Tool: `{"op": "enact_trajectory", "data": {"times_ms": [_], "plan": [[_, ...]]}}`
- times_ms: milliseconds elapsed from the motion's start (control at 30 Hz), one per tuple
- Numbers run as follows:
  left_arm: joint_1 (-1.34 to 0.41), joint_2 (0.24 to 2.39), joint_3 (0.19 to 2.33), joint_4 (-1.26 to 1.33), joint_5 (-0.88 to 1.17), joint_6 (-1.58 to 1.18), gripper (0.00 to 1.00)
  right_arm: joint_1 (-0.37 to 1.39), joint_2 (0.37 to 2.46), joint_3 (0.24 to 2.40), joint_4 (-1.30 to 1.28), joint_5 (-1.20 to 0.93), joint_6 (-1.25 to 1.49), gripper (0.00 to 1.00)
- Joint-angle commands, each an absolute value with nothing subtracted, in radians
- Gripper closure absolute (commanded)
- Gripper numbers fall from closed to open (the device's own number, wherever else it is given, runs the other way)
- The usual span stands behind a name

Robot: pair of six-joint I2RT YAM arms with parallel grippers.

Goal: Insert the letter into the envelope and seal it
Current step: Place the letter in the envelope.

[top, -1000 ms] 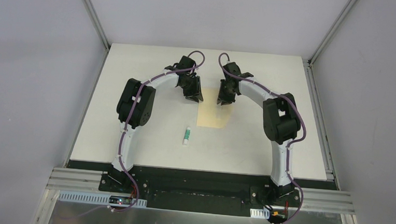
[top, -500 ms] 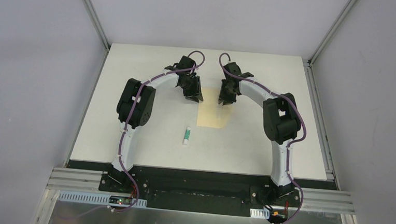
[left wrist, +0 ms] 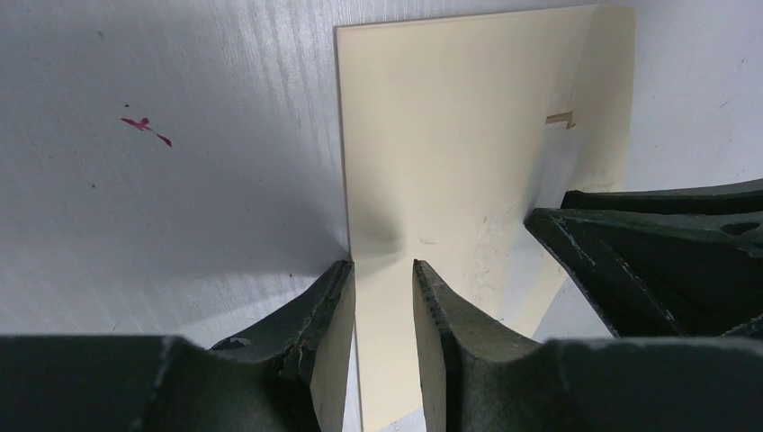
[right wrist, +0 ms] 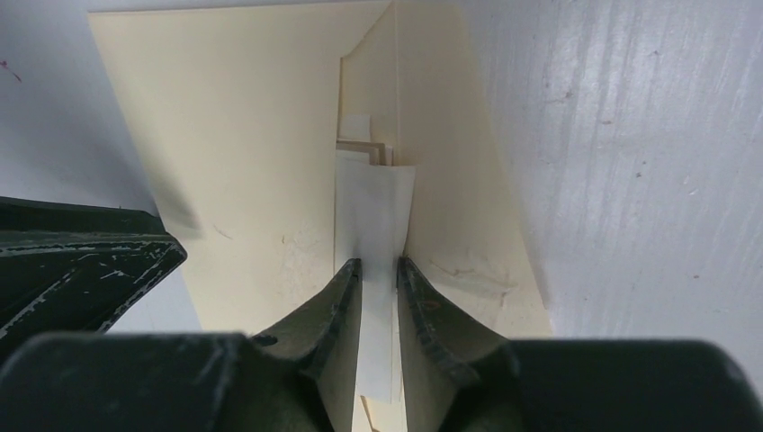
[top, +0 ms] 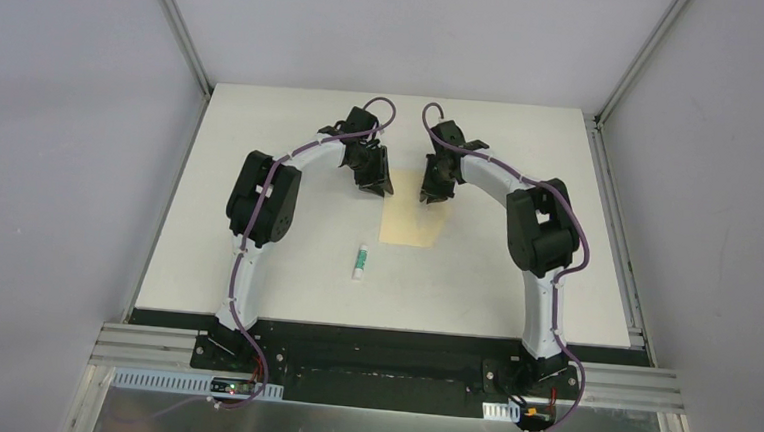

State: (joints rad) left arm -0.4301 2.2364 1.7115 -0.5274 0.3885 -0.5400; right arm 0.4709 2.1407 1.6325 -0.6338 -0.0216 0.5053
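Top external view has the envelope (top: 409,228) lying flat on the table (top: 261,169), with both arms bent in so their pincers meet at its far end. We read that pairing as shared work. The left pincer (left wrist: 382,270) stands narrow astride the envelope's left edge, probably to steady it or hold the mouth open, though we cannot tell whether it truly grips the paper. The right pincer (right wrist: 378,265) is narrow too, and the letter (right wrist: 373,211) shows as a pale strip between its fingers. It appears pinched there, with its far end running toward the envelope's opening. We judge the letter partly in and not yet seated. A small white-green tube (top: 360,262) lies apart on the near left, presumably kept for sealing.

Against the earlier top views we find almost nothing changed. The envelope and the tube lie where they did, and both arms keep nearly the same pose. Only the right pincer has closed a touch.
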Motion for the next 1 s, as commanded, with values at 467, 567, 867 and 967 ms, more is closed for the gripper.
{"op": "enact_trajectory", "data": {"times_ms": [467,567,867,967], "plan": [[-0.422,2.248,1.728,-0.514,0.387,-0.552,0.69,0.471,2.120,1.660,-0.612,-0.033,0.519,0.76],[-0.422,2.245,1.723,-0.512,0.381,-0.554,0.69,0.470,2.092,1.661,-0.611,-0.042,0.515,0.75],[-0.423,2.234,1.719,-0.501,0.377,-0.556,0.68,0.457,2.019,1.685,-0.641,-0.044,0.499,0.69],[-0.422,2.220,1.733,-0.500,0.386,-0.548,0.64,0.456,1.994,1.683,-0.650,-0.039,0.495,0.68]]}}
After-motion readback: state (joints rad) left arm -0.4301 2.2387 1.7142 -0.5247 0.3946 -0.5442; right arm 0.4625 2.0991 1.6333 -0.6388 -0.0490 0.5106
